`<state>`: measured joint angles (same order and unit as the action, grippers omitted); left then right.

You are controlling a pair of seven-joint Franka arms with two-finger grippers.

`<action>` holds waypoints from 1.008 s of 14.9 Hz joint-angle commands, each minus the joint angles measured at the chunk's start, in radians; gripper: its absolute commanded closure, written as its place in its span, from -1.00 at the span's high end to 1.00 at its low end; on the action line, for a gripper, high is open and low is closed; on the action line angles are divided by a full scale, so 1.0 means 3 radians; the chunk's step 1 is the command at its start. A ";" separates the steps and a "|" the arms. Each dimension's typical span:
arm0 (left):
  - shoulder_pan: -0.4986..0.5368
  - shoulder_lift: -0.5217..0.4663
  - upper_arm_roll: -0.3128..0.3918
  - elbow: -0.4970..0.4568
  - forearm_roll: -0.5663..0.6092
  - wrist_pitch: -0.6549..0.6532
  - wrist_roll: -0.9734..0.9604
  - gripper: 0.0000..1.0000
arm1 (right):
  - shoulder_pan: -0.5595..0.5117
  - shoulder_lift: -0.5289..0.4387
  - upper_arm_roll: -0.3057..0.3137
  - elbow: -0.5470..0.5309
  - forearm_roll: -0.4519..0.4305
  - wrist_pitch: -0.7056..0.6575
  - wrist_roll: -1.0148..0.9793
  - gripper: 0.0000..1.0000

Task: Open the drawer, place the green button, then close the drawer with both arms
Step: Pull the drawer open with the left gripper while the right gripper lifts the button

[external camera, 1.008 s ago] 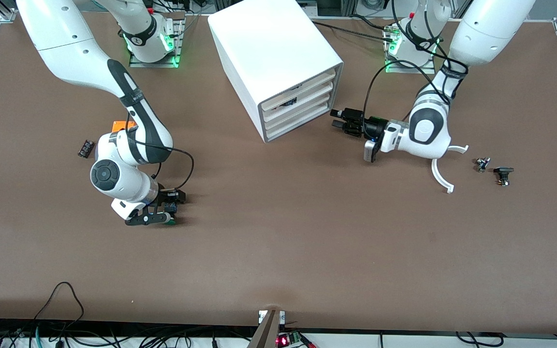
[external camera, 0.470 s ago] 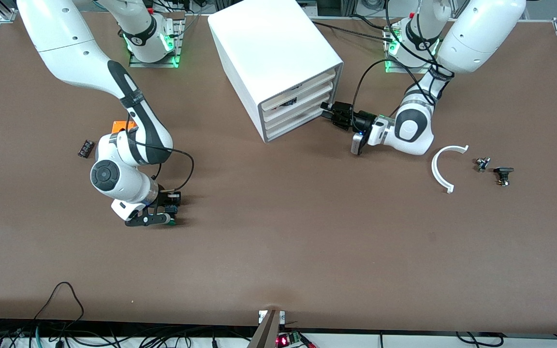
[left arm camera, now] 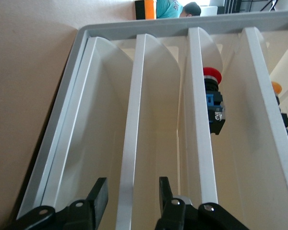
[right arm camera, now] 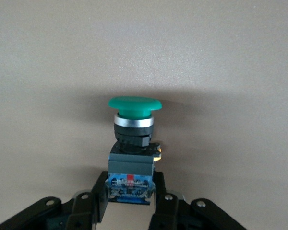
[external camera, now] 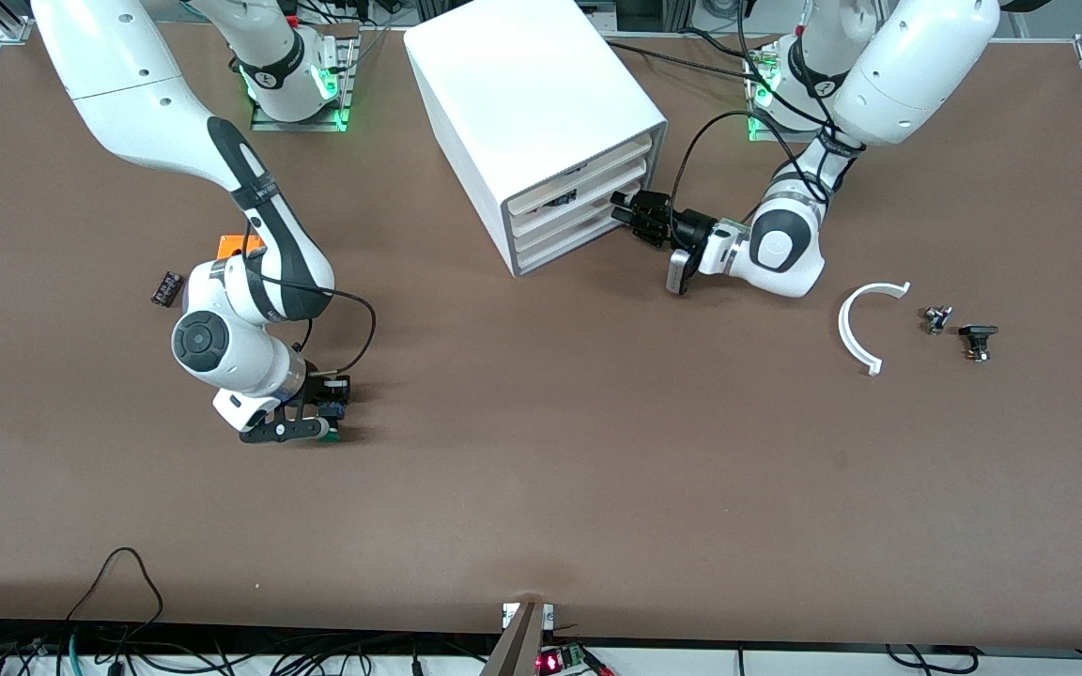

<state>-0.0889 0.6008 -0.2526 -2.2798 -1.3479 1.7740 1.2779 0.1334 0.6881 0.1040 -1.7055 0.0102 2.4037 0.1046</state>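
1. Clock bearings are read on a dial laid over the front view, with twelve toward the robots' bases.
2. The cabinet [external camera: 522, 84] stands at about twelve o'clock from the counter's [external camera: 541, 488] middle, and its four drawer fronts face roughly four o'clock.
3. The drawer [external camera: 569, 242], the bottom one, sits pushed in like the three above it.
4. The left pincer [external camera: 630, 214] is level against the cabinet's front. It reaches in from the four o'clock side.
5. In the left wrist view, the left pincer [left arm camera: 129, 201] has its fingers [left arm camera: 98, 196] parted, straddling a thin white drawer lip with a gap on each side. Which drawer that lip belongs to I cannot tell.
6. A red-capped switch [left arm camera: 212, 96] lies inside one of the upper drawers.
7. The right pincer [external camera: 316, 418] is down at the counter, at about seven o'clock from the cabinet and well apart from it.
8. The right pincer [right arm camera: 130, 201] is clamped tight on the blue-and-black body of the button [right arm camera: 133, 129], whose green cap points away from the wrist.
9. In the front view, the button [external camera: 331, 430] shows as a green speck at the fingertips.
10. An orange cube [external camera: 239, 245] and a flat black component [external camera: 166, 287] lie at about eleven o'clock from the button.
11. A white curved piece [external camera: 856, 329] and two small parts [external camera: 937, 319] [external camera: 978, 340] lie at four o'clock from the cabinet.
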 commanded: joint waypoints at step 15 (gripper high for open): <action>0.0127 0.0053 0.0039 0.0215 0.0023 0.0003 0.0016 -1.00 | 0.0158 -0.0049 0.0017 0.1210 0.0048 -0.1726 0.0886 -1.00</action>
<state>-0.0725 0.6258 -0.2427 -2.2558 -1.3462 1.7766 1.3163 0.1455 0.6704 0.1099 -1.4061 0.0119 1.9796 0.2520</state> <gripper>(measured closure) 0.890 0.590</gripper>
